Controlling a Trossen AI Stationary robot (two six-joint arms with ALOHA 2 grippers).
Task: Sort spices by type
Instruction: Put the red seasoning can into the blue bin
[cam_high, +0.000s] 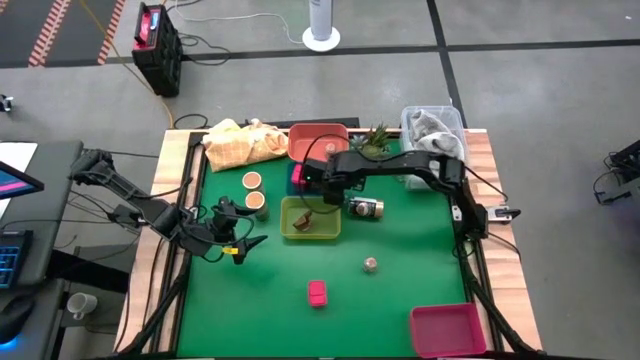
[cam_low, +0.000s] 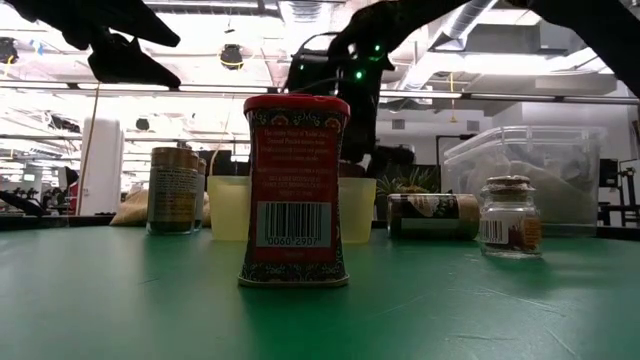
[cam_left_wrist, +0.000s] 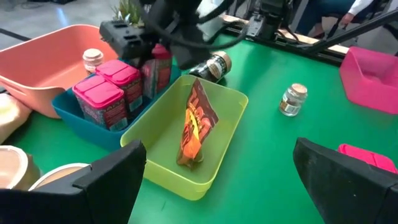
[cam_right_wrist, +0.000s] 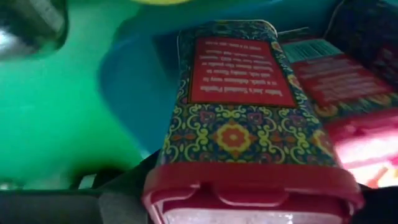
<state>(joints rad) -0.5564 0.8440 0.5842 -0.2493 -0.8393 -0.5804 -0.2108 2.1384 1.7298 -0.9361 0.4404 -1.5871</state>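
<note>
My right gripper (cam_high: 312, 180) hangs over the blue bin (cam_left_wrist: 74, 118) and is shut on a patterned spice tin with a red lid (cam_right_wrist: 249, 124). Two pink-lidded tins (cam_left_wrist: 109, 93) stand in that bin. Beside it, the yellow-green bin (cam_left_wrist: 224, 99) holds an orange packet (cam_left_wrist: 196, 124) lying on its floor. Another red tin (cam_high: 317, 292) stands upright on the mat, a small glass jar (cam_high: 371, 264) stands near it, and a dark jar (cam_high: 365, 208) lies on its side. Two tan jars (cam_high: 253, 190) stand to the left. My left gripper (cam_high: 238, 245) waits open above the mat's left side. My right gripper holds the patterned tin at its red lid end (cam_right_wrist: 249, 183), between its two fingers (cam_right_wrist: 112, 202). The fingers slant down from above and from the table's right. The tin hangs roughly upright, its lower end inside the blue bin (cam_right_wrist: 134, 81). I cannot tell whether it touches the floor.
A salmon bin (cam_high: 318, 140), a yellow cloth (cam_high: 240, 145), a spiky green plant (cam_high: 378, 138) and a clear plastic container (cam_high: 432, 128) line the far edge. A magenta bin (cam_high: 448, 328) sits at the near right corner. Bare green mat lies near the front left.
</note>
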